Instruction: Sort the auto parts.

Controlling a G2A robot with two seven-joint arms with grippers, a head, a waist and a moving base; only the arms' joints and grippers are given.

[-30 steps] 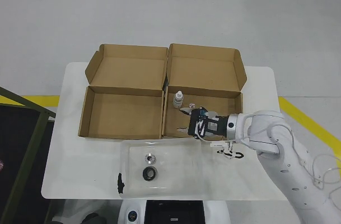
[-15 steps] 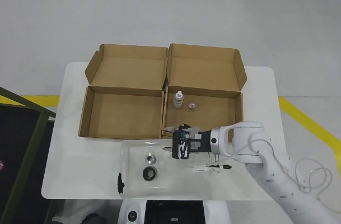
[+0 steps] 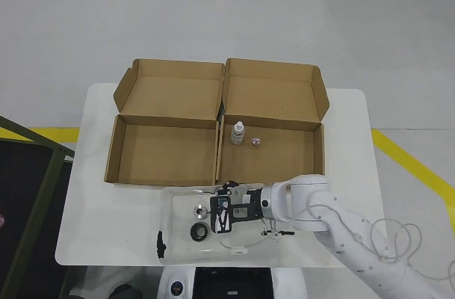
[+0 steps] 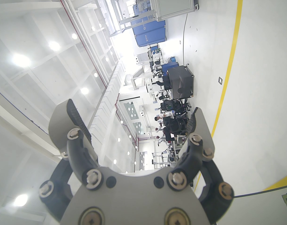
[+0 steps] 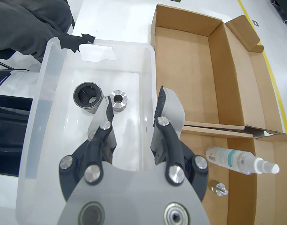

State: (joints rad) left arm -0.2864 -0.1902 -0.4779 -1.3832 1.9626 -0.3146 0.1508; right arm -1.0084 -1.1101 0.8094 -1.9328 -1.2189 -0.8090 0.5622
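We find the right gripper [image 3: 217, 212] [image 5: 135, 104] over the clear plastic bin [image 3: 167, 224] [image 5: 40, 83], which stands at the near edge of the white table [image 3: 100, 209]. Its fingers are spread apart and hold nothing.

Two parts lie in the left part of the bin:
- A silver bushing [image 3: 201, 210] [image 5: 118, 100] with a centre hole lies toward the far wall. One fingertip of the right gripper stands just beside it. We cannot tell whether the two touch.
- A black cylindrical bearing [image 3: 200, 232] [image 5: 87, 95] lies just near of the bushing.

Beyond the bin, two open cardboard boxes sit side by side, lids folded back toward the far side. The left box [image 3: 163, 153] [image 5: 188, 78] has a bare floor. The right box [image 3: 287, 153] [image 5: 241, 200] holds a white spray bottle [image 3: 237, 133] [image 5: 230, 156] and a small metal part [image 3: 255, 140] [image 5: 219, 188], both near its far left corner, close together.

The left gripper [image 4: 134, 113] points away from the table toward the hall. Its fingers are spread wide with nothing between them.
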